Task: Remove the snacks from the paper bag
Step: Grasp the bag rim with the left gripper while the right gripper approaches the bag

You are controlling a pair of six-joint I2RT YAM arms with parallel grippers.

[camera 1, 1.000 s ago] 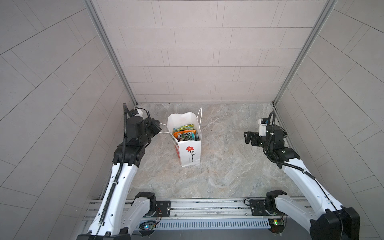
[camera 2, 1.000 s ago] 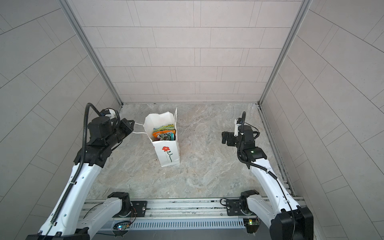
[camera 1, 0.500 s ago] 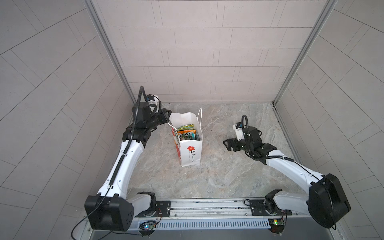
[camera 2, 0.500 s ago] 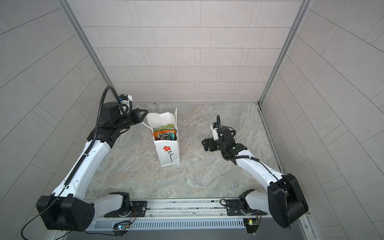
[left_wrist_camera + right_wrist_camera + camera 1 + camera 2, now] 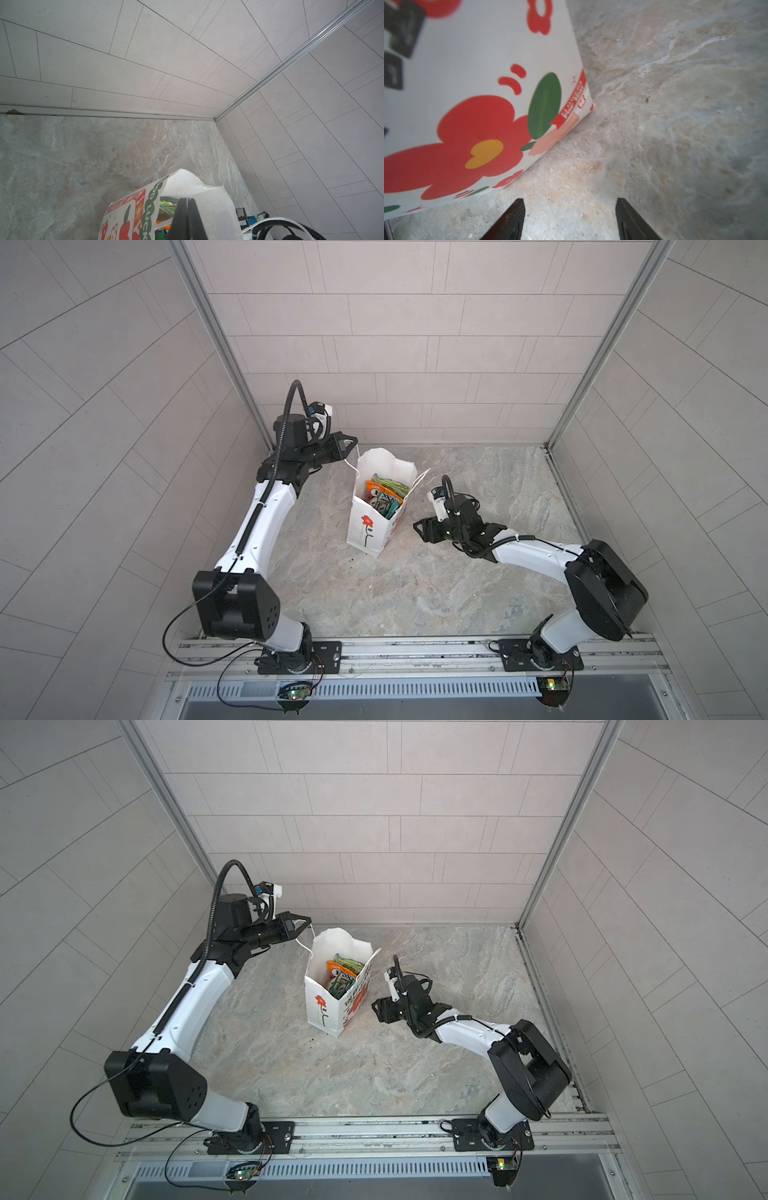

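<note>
Marble tabletop (image 5: 415,593), paper bag (image 5: 368,526) upright, mouth up, snacks (image 5: 384,493) inside

We looked at a grey, marble-patterned tabletop (image 5: 457,572), veined in pale white and blotched with tan. It ran back to the tiled walls at the rear and both sides and met a metal rail (image 5: 415,649) at the front. On it stood the white paper bag (image 5: 368,526), resting on its base left of the middle and toward the back, its mouth open upward. A small dark speck (image 5: 352,560) lay on the stone just beside the bag's near corner.
</note>
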